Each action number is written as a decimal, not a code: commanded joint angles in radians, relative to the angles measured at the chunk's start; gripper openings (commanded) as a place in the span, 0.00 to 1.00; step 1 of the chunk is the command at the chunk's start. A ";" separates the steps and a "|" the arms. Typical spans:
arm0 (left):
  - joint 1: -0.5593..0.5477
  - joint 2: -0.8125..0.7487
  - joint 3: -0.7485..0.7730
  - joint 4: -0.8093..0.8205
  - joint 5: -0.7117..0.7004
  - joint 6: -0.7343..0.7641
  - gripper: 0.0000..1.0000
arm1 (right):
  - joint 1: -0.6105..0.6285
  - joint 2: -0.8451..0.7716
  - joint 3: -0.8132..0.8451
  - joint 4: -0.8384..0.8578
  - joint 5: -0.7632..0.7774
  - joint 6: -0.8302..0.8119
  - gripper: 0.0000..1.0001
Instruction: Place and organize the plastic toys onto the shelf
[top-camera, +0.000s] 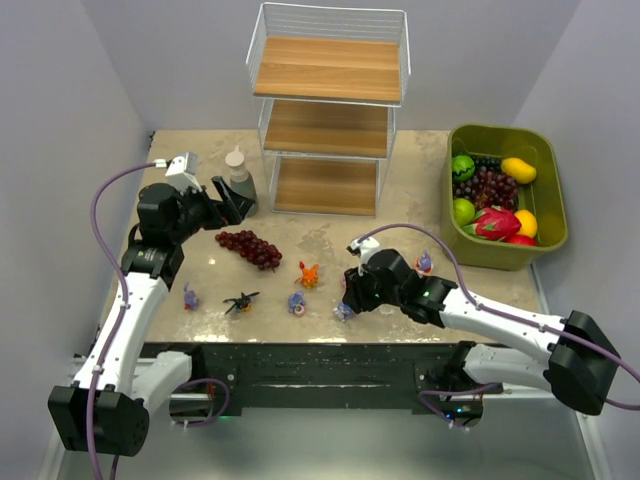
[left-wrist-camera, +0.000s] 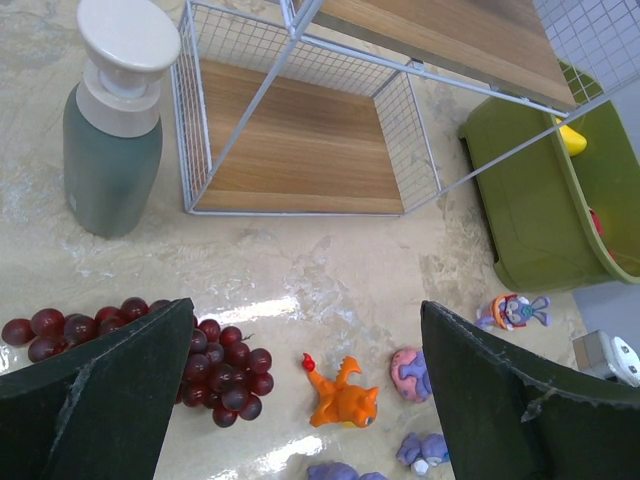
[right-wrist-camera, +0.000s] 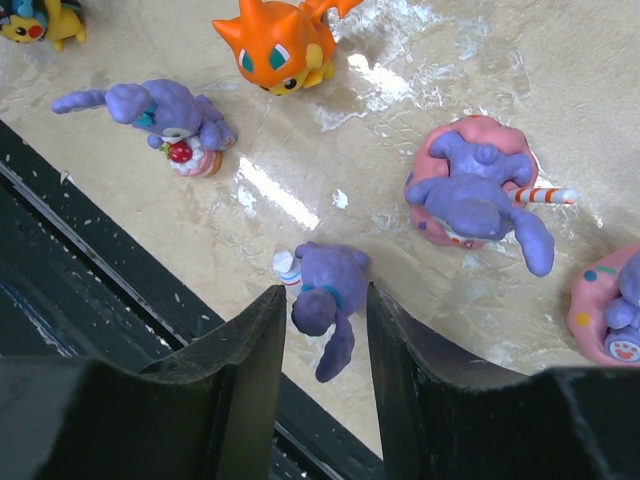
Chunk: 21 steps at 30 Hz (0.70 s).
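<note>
- My right gripper (right-wrist-camera: 327, 297) is lowered over a small purple bunny (right-wrist-camera: 330, 285), one dark finger on each side. The fingers are at its flanks or just off them, and I cannot tell whether they press it.
- The bunny lies on the table (top-camera: 410, 190) near its front edge. It is smooth moulded plastic with long ears, and there is a white bit at its side.
- Close by are a glossy orange creature (right-wrist-camera: 275, 45), a bunny on a pink ring (right-wrist-camera: 475, 195) and a bunny with a little cake (right-wrist-camera: 165, 110). A yellow toy creature in a black winged costume lies further left.
- The shelf (top-camera: 325, 70) stands at the far side, three wooden boards in white wire.
- My left gripper (left-wrist-camera: 305, 315) hangs wide open, holding nothing, above the dark red grapes (left-wrist-camera: 225, 375).
- A grey-green bottle (left-wrist-camera: 115, 150) stands beside the shelf, and a green bin (top-camera: 555, 215) of fruit sits to the right.
</note>
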 joint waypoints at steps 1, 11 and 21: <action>0.004 -0.022 0.009 0.039 0.012 -0.020 0.99 | 0.005 0.020 -0.016 0.078 0.009 -0.019 0.39; 0.004 -0.036 0.012 0.036 0.025 -0.024 1.00 | 0.006 0.021 0.038 0.040 0.002 -0.015 0.00; -0.082 -0.025 0.047 0.088 0.404 0.110 1.00 | 0.005 0.032 0.426 -0.239 -0.007 -0.082 0.00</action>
